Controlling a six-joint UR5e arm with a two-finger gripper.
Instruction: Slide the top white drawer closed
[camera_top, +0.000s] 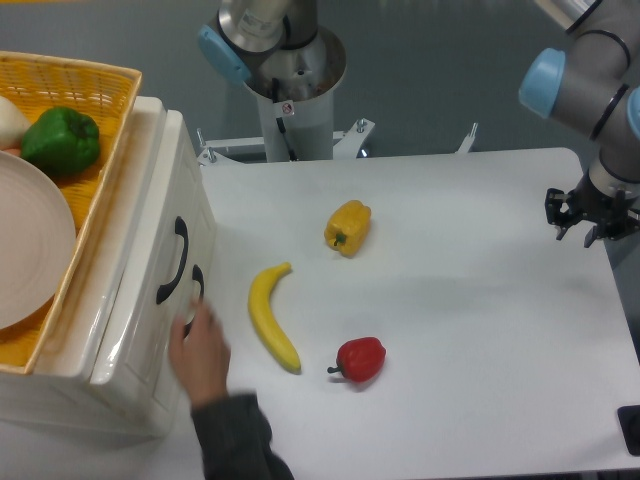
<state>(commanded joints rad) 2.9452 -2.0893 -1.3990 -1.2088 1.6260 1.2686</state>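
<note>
At far right, hand (590, 224): fingers apart, grasping nothing, above table (480, 330) edge.
Top white drawer (150, 250): human hand (200, 352) at lower handle.

No readable text.
Small red-marked sticker on robot base column (287, 108), well left of gripper (591, 232): illegible.

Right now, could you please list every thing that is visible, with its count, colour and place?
cabinet: 1, white, left edge of table
top white drawer: 1, black handle
lower drawer: 1, black handle
wicker basket: 1, yellow, on cabinet
green pepper: 1, in basket
plate: 1, pale, in basket
yellow pepper: 1, table centre
banana: 1, yellow
red pepper: 1
table: 1, white
hand: 1, person's, at lower handle
pincer: 1, black, far right
</note>
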